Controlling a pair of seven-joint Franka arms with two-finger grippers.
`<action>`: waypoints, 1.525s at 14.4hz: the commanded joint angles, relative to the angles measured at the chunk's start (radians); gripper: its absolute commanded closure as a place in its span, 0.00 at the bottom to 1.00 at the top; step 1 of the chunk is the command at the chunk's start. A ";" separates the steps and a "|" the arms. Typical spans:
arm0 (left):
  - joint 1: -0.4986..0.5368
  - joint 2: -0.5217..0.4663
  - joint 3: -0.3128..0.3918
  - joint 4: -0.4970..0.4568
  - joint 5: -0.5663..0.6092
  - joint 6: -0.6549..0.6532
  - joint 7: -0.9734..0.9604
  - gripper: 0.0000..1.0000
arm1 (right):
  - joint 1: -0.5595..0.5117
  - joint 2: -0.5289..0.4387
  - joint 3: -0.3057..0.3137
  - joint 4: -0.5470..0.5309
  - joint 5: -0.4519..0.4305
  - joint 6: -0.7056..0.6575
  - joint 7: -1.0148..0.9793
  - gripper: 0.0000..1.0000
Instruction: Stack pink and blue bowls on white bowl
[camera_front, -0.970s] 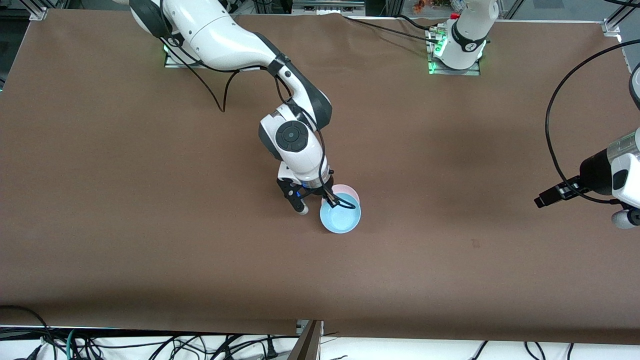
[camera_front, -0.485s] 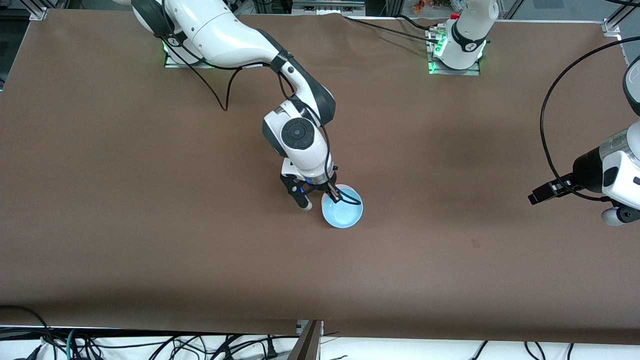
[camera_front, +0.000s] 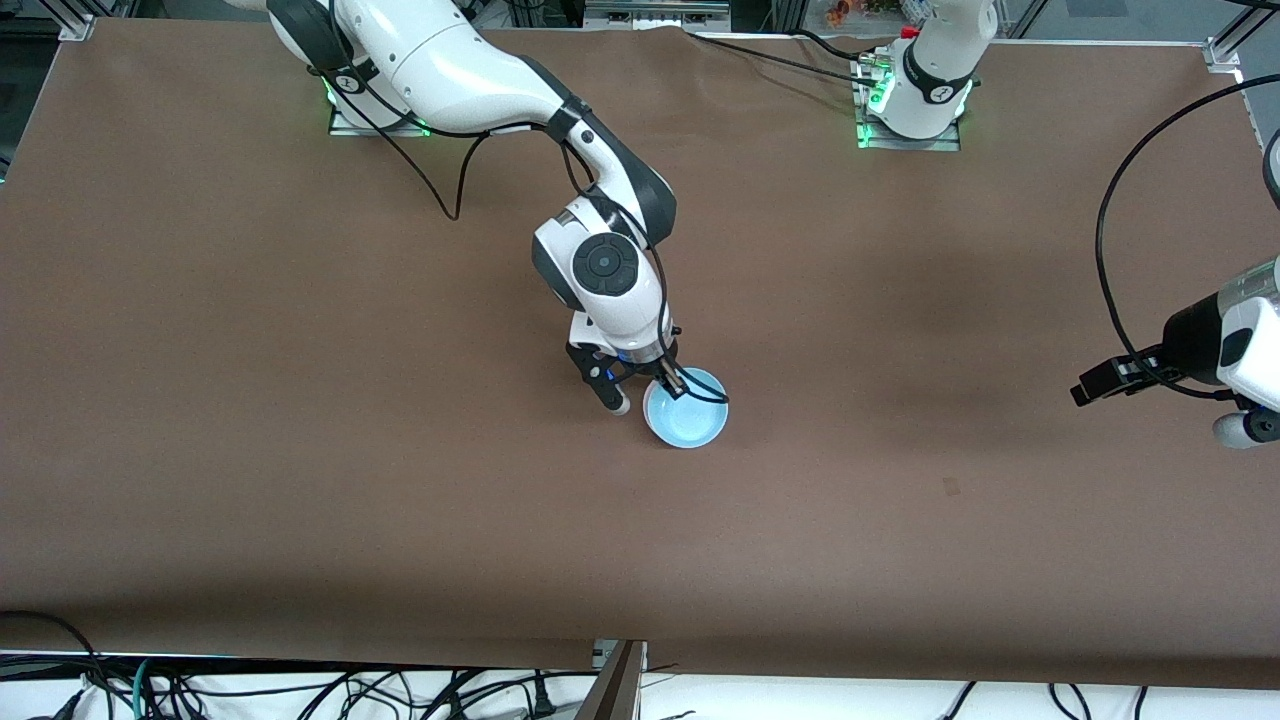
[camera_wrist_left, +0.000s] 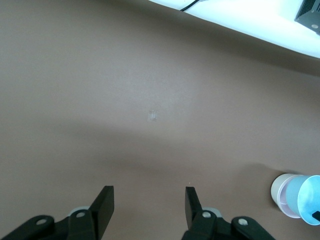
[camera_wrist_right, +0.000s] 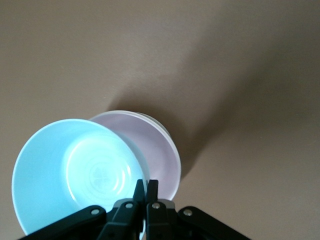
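My right gripper (camera_front: 676, 386) is shut on the near rim of the light blue bowl (camera_front: 686, 410) and holds it tilted over the stack at the table's middle. In the right wrist view the gripper (camera_wrist_right: 146, 185) pinches the blue bowl (camera_wrist_right: 80, 170), which overlaps the pale pink bowl (camera_wrist_right: 157, 155). The pink bowl sits in the white bowl (camera_wrist_right: 160, 125), of which only a thin rim shows. In the front view the blue bowl hides both. My left gripper (camera_front: 1088, 390) is open and empty (camera_wrist_left: 149, 196), waiting over the left arm's end of the table. Its wrist view shows the bowls (camera_wrist_left: 295, 194) far off.
The brown table (camera_front: 300, 400) carries nothing else. Cables hang below the table edge nearest the front camera (camera_front: 300, 690). A black cable (camera_front: 1110, 250) loops from the left arm.
My right gripper has carried the blue bowl away from the front camera onto the pink bowl, which it now covers in the front view. The left arm has shifted slightly.
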 joint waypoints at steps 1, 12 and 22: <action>0.014 -0.069 -0.003 -0.092 0.025 0.044 0.060 0.33 | 0.018 -0.009 -0.010 -0.026 -0.018 -0.006 0.025 1.00; 0.056 -0.201 -0.001 -0.333 0.030 0.250 0.255 0.20 | 0.019 -0.006 -0.012 -0.030 -0.059 0.003 0.024 1.00; 0.057 -0.223 -0.001 -0.368 0.030 0.273 0.259 0.13 | 0.018 -0.001 -0.016 -0.045 -0.067 0.027 0.025 0.88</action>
